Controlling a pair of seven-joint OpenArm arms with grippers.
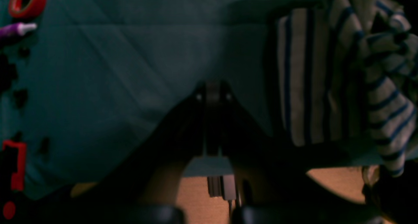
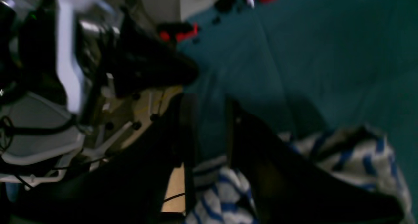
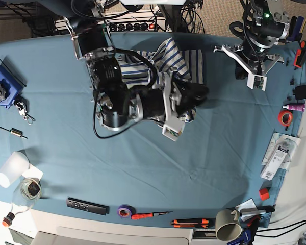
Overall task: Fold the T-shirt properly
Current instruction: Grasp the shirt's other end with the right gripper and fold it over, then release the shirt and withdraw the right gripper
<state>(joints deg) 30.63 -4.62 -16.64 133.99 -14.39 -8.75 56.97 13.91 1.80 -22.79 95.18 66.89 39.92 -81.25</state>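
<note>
Where the base view begins at its left edge: a blue block (image 3: 2,88) lies on the teal cloth (image 3: 219,153) that covers the tabletop, with a hex key (image 3: 2,130) below it.
Left front corner: a white cup (image 3: 11,169) on its side, a glass jar (image 3: 28,189) just beside it.
Front edge: a black remote (image 3: 86,206), a purple tape roll (image 3: 124,211) and a red-handled screwdriver (image 3: 149,215) in a row, then a grey mug (image 3: 226,224) further right.
Right arm (image 3: 109,87): reaches from the rear across the middle of the cloth, over the shirt.
Right pincer (image 2: 210,132): jaws parted in the right wrist view, teal cloth showing in the gap; nothing is seen gripped. Striped fabric lies under and just beside the tips.
T-shirt (image 3: 163,64): bunched in a heap at the rear centre of the tabletop, unfolded, partly hidden by the right arm; white with blue stripes.
Left pincer (image 1: 213,96): jaws closed together, empty, over bare cloth, with the shirt off to one side in the left wrist view. In the base view this arm stands at the rear right, apart from the shirt.
Right edge: a purple marker (image 3: 295,107), a red tape roll (image 3: 285,118) just below it, and a packet (image 3: 277,155) nearer the front.
</note>
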